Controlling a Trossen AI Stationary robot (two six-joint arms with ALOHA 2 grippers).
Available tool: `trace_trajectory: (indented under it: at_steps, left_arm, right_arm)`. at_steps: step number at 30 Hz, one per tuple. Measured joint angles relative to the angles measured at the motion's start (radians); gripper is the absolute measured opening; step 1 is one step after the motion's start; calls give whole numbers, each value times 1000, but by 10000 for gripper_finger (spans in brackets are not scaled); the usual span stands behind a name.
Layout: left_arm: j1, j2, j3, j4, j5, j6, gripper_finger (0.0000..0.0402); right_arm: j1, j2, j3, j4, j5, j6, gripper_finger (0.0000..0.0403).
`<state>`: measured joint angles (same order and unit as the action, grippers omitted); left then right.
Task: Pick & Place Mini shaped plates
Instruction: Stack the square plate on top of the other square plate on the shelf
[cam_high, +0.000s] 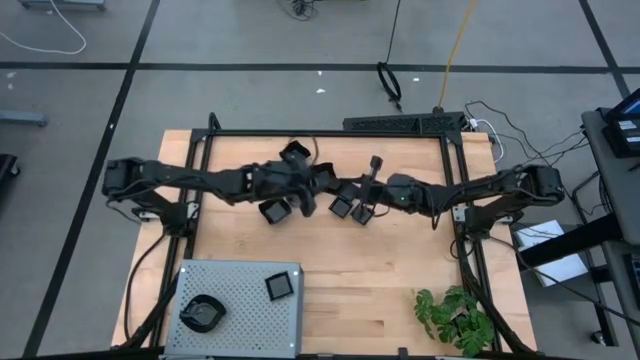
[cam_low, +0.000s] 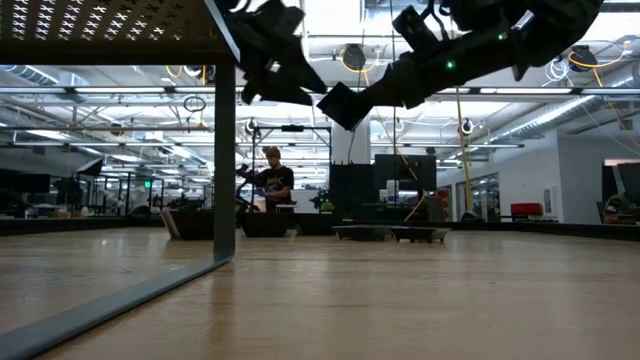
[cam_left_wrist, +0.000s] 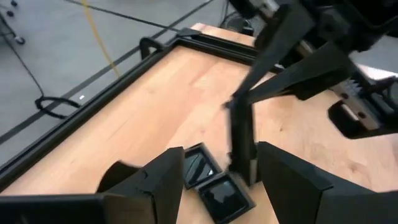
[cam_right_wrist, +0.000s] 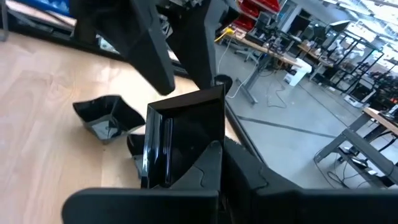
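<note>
My right gripper (cam_high: 345, 190) is shut on a square black mini plate (cam_right_wrist: 186, 134) and holds it on edge above the middle of the table. My left gripper (cam_left_wrist: 227, 180) faces it, open. One left finger (cam_left_wrist: 163, 180) stands on each side of the held plate's edge (cam_left_wrist: 239, 137); I see no touch. Below them, more black plates (cam_left_wrist: 200, 163) (cam_left_wrist: 224, 198) lie flat on the wood. In the low view both grippers hang well above the table, the held plate (cam_low: 343, 105) between them. My right gripper pinches the square plate by the rim (cam_right_wrist: 198, 163) of the side nearest the wrist, between its two fingers. The fingers come in about level from the table's right. The plate stands on edge beyond the fingertips, lifted clear of the table.
A grey perforated tray (cam_high: 240, 330) sits at the near left corner with a square plate (cam_high: 280, 286) and a rounder one (cam_high: 203, 314) on it. A green plant (cam_high: 455, 318) lies near the right front. A black frame (cam_high: 330, 133) borders the table. A person (cam_low: 272, 180) stands far behind.
</note>
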<state>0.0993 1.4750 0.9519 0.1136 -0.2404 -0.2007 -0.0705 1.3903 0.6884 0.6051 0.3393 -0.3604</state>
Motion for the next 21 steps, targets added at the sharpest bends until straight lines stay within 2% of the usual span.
trace_trajectory:
  at_steps: [5, 12, 21]
  left_arm:
    - [-24, 52, 52, -17, -74, 27, 207]
    - [-49, 20, 55, -48, -77, 64, 207]
    - [-48, 34, 55, -54, -81, 38, 207]
  right_arm:
    - [1, 0, 0, -19, 0, 0, 0]
    - [1, 0, 1, -67, 0, -13, 0]
    - [1, 0, 1, -1, -9, 5, 0]
